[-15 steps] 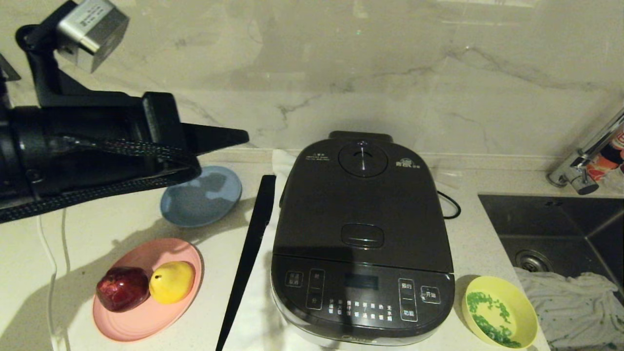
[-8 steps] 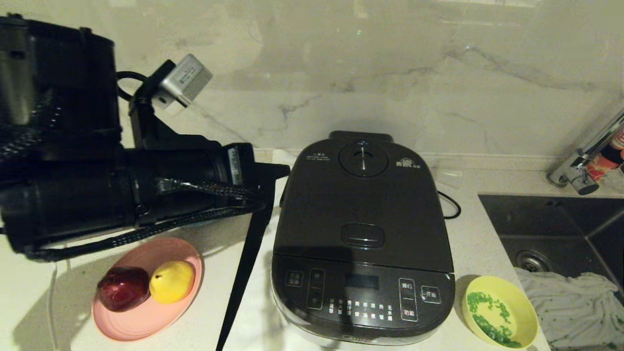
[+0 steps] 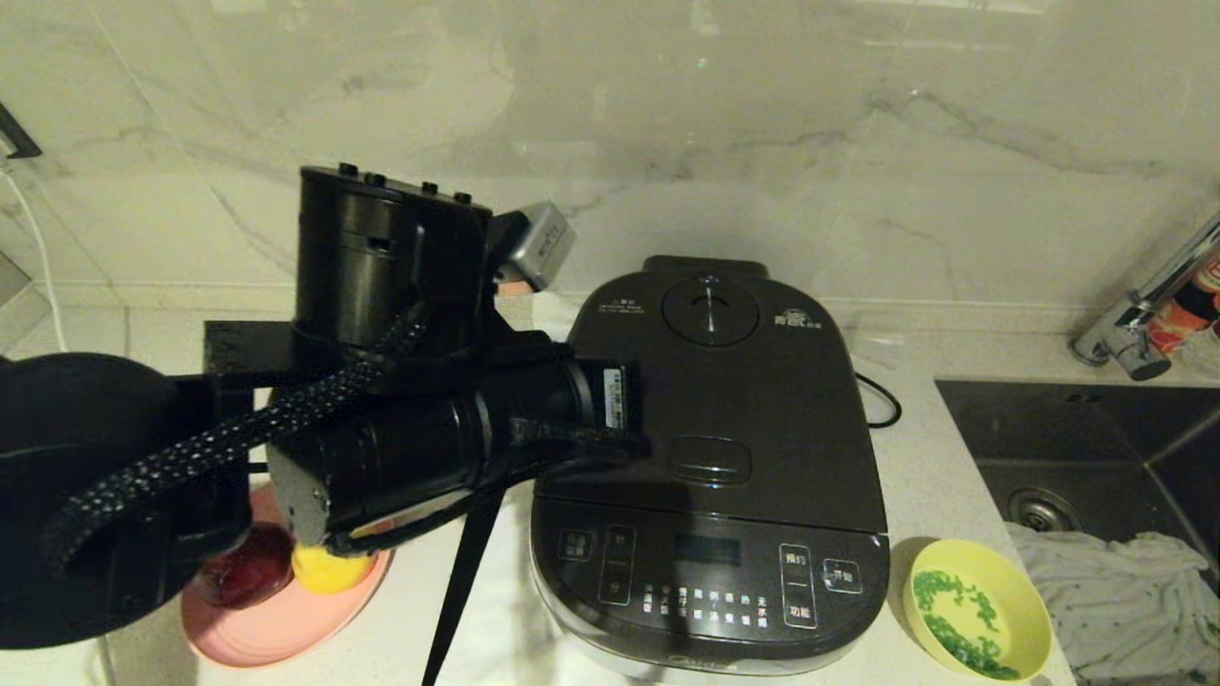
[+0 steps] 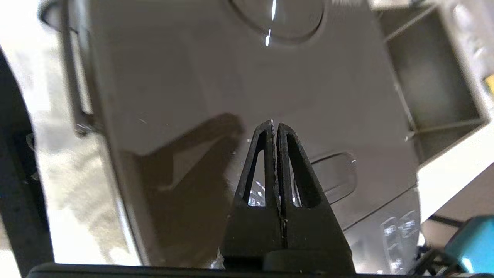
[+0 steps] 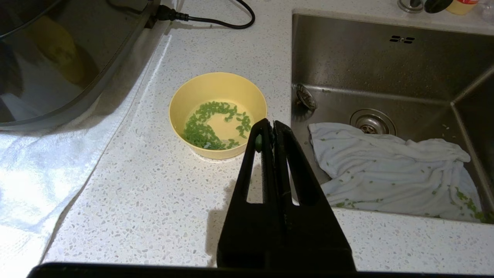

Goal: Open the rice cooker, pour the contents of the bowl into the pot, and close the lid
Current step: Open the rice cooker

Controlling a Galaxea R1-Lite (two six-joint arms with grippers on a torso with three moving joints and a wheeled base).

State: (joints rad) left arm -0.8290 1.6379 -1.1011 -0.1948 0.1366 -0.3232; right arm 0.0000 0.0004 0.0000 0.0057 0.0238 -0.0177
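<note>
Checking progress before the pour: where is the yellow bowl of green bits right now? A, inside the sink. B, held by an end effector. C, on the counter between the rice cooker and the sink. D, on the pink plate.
C: the bowl sits on the counter, rice cooker beside it, sink on its other side.

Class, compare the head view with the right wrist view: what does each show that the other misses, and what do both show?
Only the head view shows the left arm reaching over the closed lid, the control panel, and the pink plate with fruit.

Only the right wrist view shows the right gripper, shut, above the counter beside the bowl, and the plug in the cooker's back.

Both show the yellow bowl of green bits, the sink with a white cloth, and the cooker's side.
</note>
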